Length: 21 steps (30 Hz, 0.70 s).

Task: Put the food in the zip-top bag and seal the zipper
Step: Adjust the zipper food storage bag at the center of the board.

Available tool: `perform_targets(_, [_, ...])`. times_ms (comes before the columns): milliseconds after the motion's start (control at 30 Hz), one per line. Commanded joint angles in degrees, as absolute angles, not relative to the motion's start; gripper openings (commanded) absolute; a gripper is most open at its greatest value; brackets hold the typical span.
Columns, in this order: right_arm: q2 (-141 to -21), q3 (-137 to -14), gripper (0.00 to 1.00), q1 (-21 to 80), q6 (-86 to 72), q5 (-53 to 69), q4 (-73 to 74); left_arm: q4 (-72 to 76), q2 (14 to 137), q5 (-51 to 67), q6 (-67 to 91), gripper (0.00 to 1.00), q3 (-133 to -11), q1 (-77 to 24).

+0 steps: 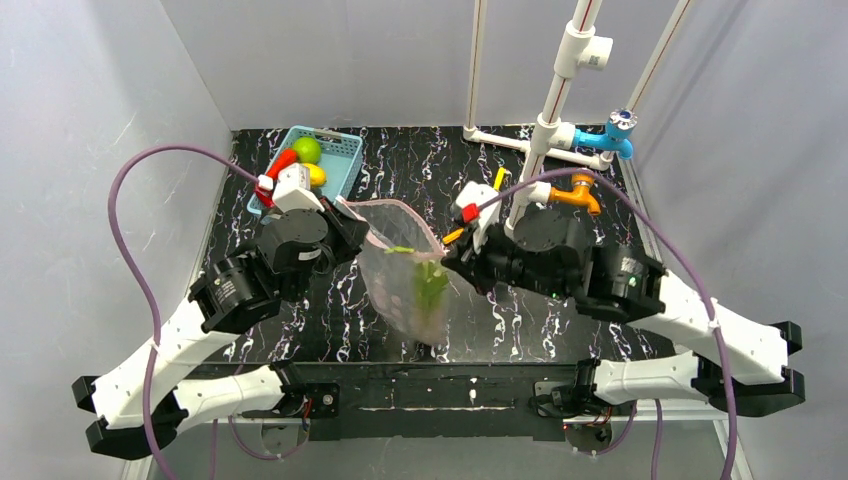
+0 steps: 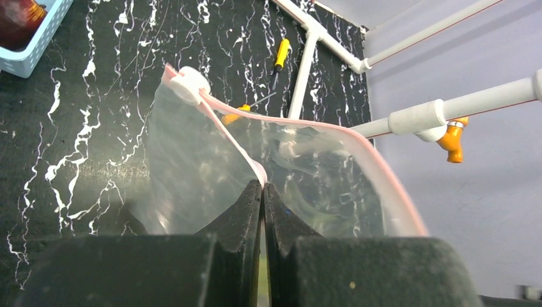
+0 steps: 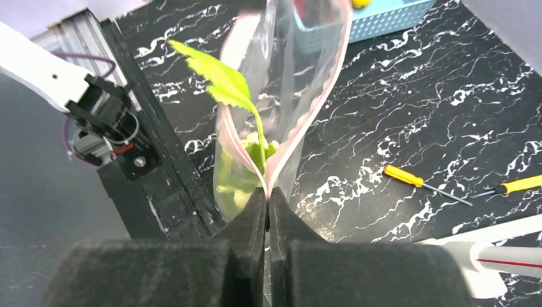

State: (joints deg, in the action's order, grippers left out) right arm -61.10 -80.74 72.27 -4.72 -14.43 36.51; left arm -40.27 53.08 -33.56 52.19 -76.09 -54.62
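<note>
The clear zip-top bag [image 1: 400,265] hangs between my two grippers above the table's middle, its mouth open. My left gripper [image 1: 365,238] is shut on the pink zipper strip [image 2: 307,125] at the bag's left end [image 2: 263,185]. My right gripper [image 1: 447,256] is shut on the strip's other end [image 3: 267,190]. A green leafy toy vegetable [image 3: 246,150] lies inside the bag, one leaf [image 3: 214,70] sticking out of the mouth. A round green fruit [image 1: 307,149], a yellow fruit [image 1: 317,176] and a red chili [image 1: 283,163] lie in the basket. A dark red piece [image 2: 16,19] shows there too.
The light blue basket [image 1: 340,150] stands at the back left. Yellow-handled screwdrivers [image 3: 402,176] [image 3: 518,185] lie on the black marbled table behind the bag. A white pipe frame [image 1: 555,110] with orange [image 1: 580,192] and blue [image 1: 615,135] valves stands at the back right.
</note>
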Motion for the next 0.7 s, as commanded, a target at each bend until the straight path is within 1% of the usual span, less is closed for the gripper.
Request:
perform_targets(0, [-70.4, -97.0, 0.01, 71.8, -7.1, -15.0, 56.1, -40.7, 51.9, -37.1, 55.9, 0.0, -72.3, -54.9])
perform_targets(67, [-74.9, -100.0, 0.01, 71.7, -7.3, -15.7, 59.7, -40.4, 50.4, -39.4, 56.6, 0.0, -68.9, -54.9])
perform_targets(100, [-76.2, -98.8, 0.01, 71.4, -6.7, -15.9, 58.6, -40.2, 49.6, -41.0, 55.9, 0.0, -67.1, -55.0])
perform_targets(200, [-77.3, -89.6, 0.01, 69.2, -4.0, -12.5, 48.1, -40.2, 47.5, -45.4, 54.2, 0.0, -62.2, -54.9])
perform_targets(267, [-78.7, -88.3, 0.01, 68.4, -3.5, -10.7, 44.9, -40.4, 46.5, -45.3, 53.8, 0.0, -61.3, -54.8])
perform_targets(367, [-79.6, -90.6, 0.01, 68.3, -2.8, -11.0, 45.0, -40.7, 45.8, -43.8, 53.0, 0.0, -62.5, -54.8])
perform_targets(467, [-76.7, -91.2, 0.01, 68.3, -1.4, -11.1, 42.2, -38.7, 45.6, -42.2, 50.9, 0.0, -65.0, -54.8])
perform_targets(667, [-72.8, -94.7, 0.01, 68.3, -0.2, -10.8, 41.3, -35.8, 48.0, -39.5, 47.7, 0.0, -70.5, -54.9])
